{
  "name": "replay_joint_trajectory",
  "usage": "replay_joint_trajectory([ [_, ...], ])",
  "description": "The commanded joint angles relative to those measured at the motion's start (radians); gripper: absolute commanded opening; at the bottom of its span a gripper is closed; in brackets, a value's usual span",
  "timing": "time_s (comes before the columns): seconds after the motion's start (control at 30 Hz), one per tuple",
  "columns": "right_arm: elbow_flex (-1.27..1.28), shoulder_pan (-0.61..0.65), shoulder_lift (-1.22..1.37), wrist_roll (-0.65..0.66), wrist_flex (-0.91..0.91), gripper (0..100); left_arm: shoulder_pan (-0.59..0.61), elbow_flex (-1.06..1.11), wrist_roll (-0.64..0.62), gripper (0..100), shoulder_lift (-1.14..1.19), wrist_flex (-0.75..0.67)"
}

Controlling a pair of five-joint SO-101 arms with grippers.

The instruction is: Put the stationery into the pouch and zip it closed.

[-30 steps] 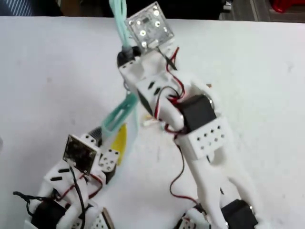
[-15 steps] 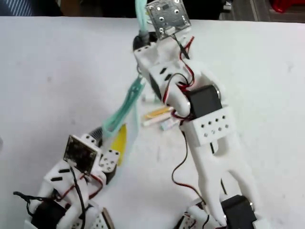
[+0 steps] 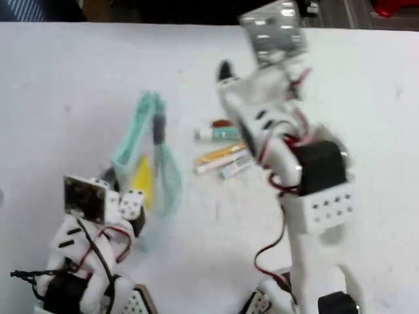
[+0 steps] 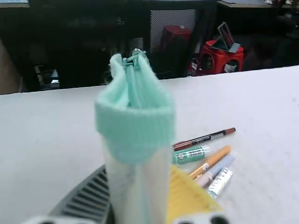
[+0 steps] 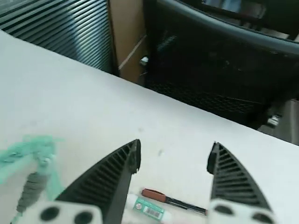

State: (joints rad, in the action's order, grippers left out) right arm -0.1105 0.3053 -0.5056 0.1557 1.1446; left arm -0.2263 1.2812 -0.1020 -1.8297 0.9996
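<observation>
A pouch (image 3: pixel 145 147) of clear plastic with a mint-green zip edge stands up from my left gripper (image 3: pixel 139 182), which is shut on its lower end. In the left wrist view the pouch (image 4: pixel 135 135) rises between the grey and yellow fingers (image 4: pixel 187 198), its zip end on top. Several pens and markers (image 3: pixel 221 149) lie loose on the table just right of the pouch; the same pens (image 4: pixel 208 151) lie beside the pouch in the left wrist view. My right gripper (image 3: pixel 226 70) hangs open above the table behind the pens, holding nothing; between its wide jaws (image 5: pixel 175 156) the right wrist view shows tabletop and, low down, pens.
The white table (image 3: pixel 78 78) has free room to the left and far right. Its back edge (image 3: pixel 98 23) borders a dark room with chairs. The right arm's white body (image 3: pixel 308 190) spans the table's right half.
My right gripper has let go of the pouch's zip end, opened and swung right. The pouch has dropped back to the left, uncovering the pens. The left arm shifted slightly left.
</observation>
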Motion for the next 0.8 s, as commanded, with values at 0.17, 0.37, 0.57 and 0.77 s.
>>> replay_joint_trajectory([
  [0.17, 0.087, -0.202, 0.044, 0.262, 0.105, 21.1, 0.038, 0.051, -0.028, 2, 0.001, -0.281],
  [0.37, 0.221, -0.232, 0.114, 0.377, 0.088, 21.1, -0.105, 0.109, 0.118, 2, 0.002, -0.471],
  [0.57, 0.253, -0.237, 0.239, 0.551, -0.005, 21.1, -0.116, 0.150, 0.118, 2, 0.002, -0.479],
  [0.77, 0.071, -0.240, 0.501, 0.559, -0.008, 21.1, -0.064, 0.245, 0.126, 2, 0.001, -0.479],
])
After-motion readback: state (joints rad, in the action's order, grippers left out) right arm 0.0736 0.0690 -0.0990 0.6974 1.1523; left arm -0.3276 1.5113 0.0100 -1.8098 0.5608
